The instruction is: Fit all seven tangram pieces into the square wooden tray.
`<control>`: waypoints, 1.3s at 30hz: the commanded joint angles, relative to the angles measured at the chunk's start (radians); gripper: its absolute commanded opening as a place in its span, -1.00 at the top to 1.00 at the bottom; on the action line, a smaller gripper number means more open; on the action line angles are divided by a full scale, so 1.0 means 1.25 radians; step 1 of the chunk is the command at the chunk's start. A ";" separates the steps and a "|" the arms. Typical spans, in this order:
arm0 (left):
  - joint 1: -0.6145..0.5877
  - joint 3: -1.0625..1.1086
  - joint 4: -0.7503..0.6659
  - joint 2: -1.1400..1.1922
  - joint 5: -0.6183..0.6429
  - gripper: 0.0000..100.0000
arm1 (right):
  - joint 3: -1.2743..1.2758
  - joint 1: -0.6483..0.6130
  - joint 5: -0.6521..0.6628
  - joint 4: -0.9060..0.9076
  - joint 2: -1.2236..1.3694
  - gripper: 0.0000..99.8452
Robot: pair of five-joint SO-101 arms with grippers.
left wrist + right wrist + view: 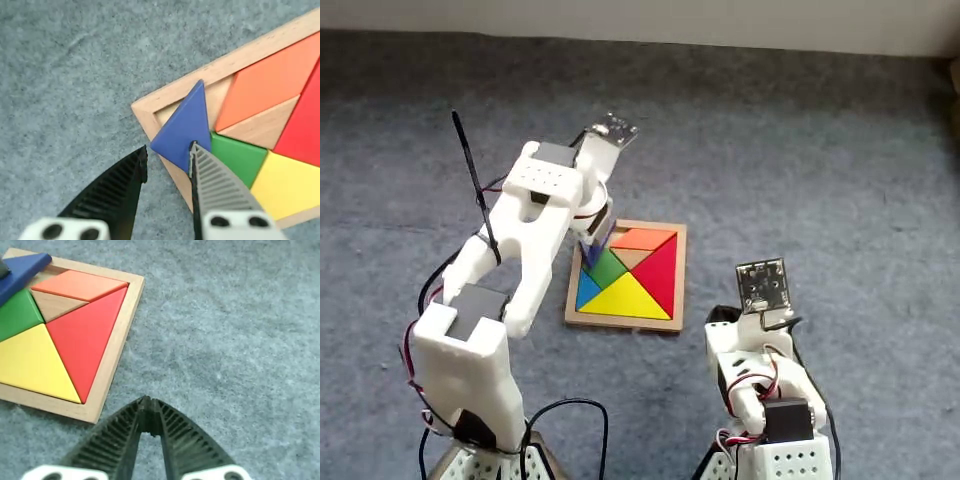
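At a corner of the wooden tray (170,95), left end effector (168,147) spread astride tilted blue triangle (185,125); right end effector (150,412) pressed together.

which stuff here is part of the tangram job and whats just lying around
Job: wooden tray, blue triangle, green piece, orange parallelogram, red triangle, yellow triangle, light blue triangle, left end effector, open at the blue triangle.
Lying about: grey carpet, black cable, right end effector, shut.
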 commanded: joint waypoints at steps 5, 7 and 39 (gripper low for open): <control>-0.008 0.002 -0.058 -0.001 -0.099 0.70 | 0.123 0.008 -0.001 -0.006 -0.008 0.99; -0.007 0.002 -0.060 -0.001 -0.117 0.70 | 0.123 0.008 -0.001 -0.006 -0.008 0.99; 0.111 0.094 -0.113 -0.002 -0.271 0.70 | 0.123 0.008 -0.001 -0.006 -0.008 0.99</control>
